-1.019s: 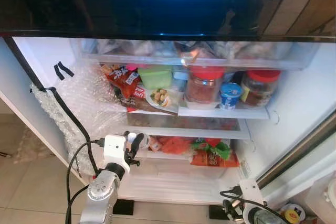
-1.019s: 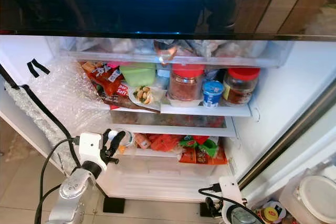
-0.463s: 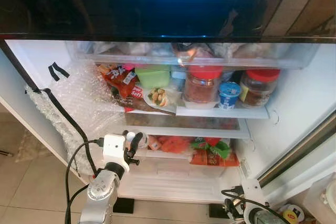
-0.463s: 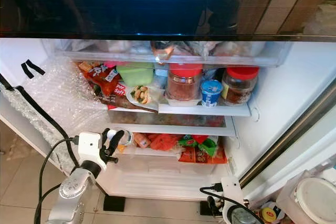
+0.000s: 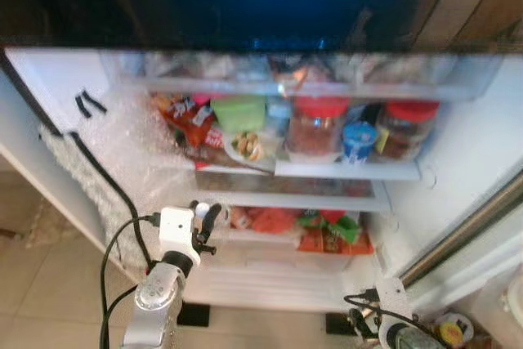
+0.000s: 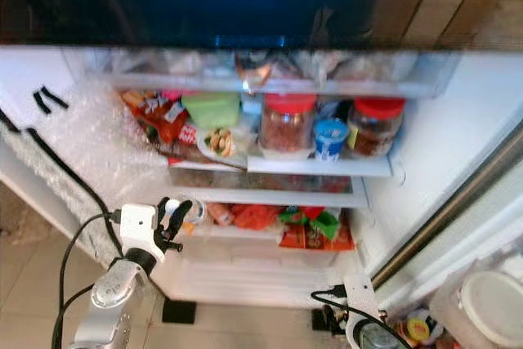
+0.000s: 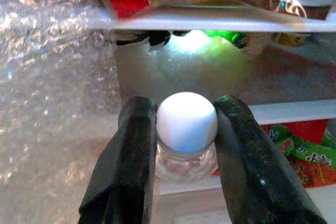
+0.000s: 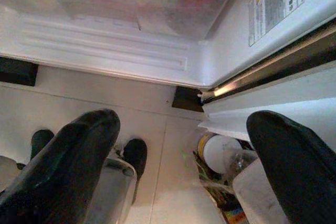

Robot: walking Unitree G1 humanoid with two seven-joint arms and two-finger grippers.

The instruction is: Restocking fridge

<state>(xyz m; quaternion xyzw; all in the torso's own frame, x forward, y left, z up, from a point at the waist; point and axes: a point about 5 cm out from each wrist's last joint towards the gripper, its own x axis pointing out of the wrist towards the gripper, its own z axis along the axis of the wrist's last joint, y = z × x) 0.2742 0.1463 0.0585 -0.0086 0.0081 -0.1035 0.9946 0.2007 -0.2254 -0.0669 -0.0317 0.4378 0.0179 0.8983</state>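
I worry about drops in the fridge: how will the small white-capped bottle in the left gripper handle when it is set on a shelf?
The small bottle is pinched at its rounded white cap by the left gripper, so it may slip or swivel. It looks small and probably light. Narrow and upright, it may tip if released off-level.

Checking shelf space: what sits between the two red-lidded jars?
A small blue-lidded cup stands between the left jar and right jar, seen in both eye views.
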